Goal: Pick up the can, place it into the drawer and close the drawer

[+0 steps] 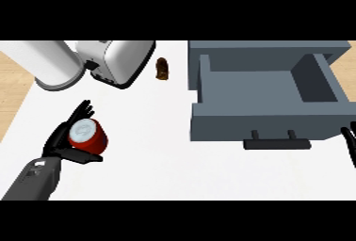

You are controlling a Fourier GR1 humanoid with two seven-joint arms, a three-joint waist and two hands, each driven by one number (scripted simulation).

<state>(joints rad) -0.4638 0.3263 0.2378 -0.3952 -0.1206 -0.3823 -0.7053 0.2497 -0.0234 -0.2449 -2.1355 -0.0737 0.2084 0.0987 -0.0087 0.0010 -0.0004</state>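
White counter (173, 155) fills most of the frame, with a grey drawer (268, 82) standing open at upper right and a white appliance (118, 59) at upper left. At lower left the left hand (66, 141) curls round a red can (90, 136), thumb below and fingers behind. The can looks rigid, light and smooth-walled, likely slippery, so it is best held across the side wall at mid-height. Its long axis runs nearly upright, pale lid toward the camera. The right hand (348, 141) rests open at the right edge.
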